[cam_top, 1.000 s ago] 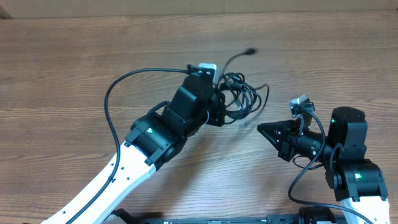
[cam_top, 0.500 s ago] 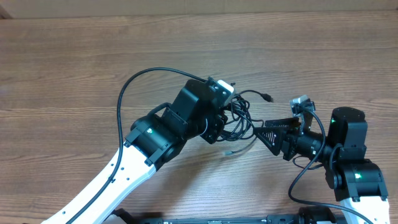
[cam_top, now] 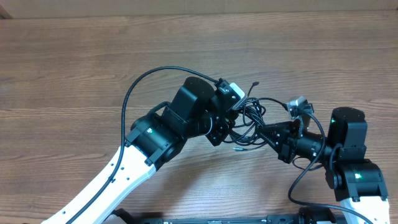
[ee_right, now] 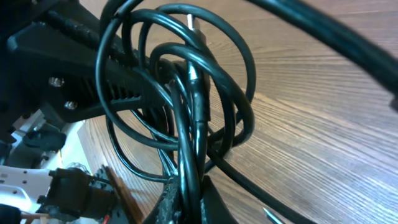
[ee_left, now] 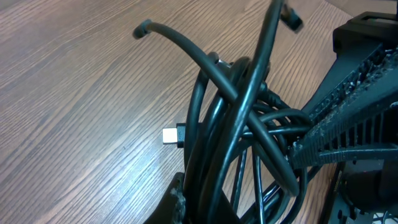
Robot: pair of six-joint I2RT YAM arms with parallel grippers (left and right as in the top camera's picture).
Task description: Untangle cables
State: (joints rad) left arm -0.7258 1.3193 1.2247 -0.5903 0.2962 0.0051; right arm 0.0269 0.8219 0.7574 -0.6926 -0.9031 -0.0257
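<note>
Overhead view: two robot grippers meet above a brown wooden table (cam_top: 74, 62), a little right of its middle and well clear of the far edge. Between them sits a knot of thin black cables (cam_top: 250, 117), looped over one another several times. The left gripper (cam_top: 225, 126) reaches in from the near left corner and is clamped tight on the left side of the knot. The right gripper (cam_top: 263, 132) points in from the near right corner, its fingers pinched closed on the right side of the same knot. Both hold the cables at once, their tips just beside each other. One loose plug end (cam_top: 255, 84) sticks out toward the far edge.

Left wrist view, close up: the loops run down between that gripper's fingers at the bottom of the frame. A silver-tipped plug (ee_left: 171, 135) pokes out to the left over the wood grain. The right gripper's ribbed black finger (ee_left: 348, 112) presses into the loops from the right.

Right wrist view: the cords bunch between its fingers at the bottom edge, and round loops fan upward across the left gripper's ribbed finger (ee_right: 81, 59). The knot is held well above the table.
</note>
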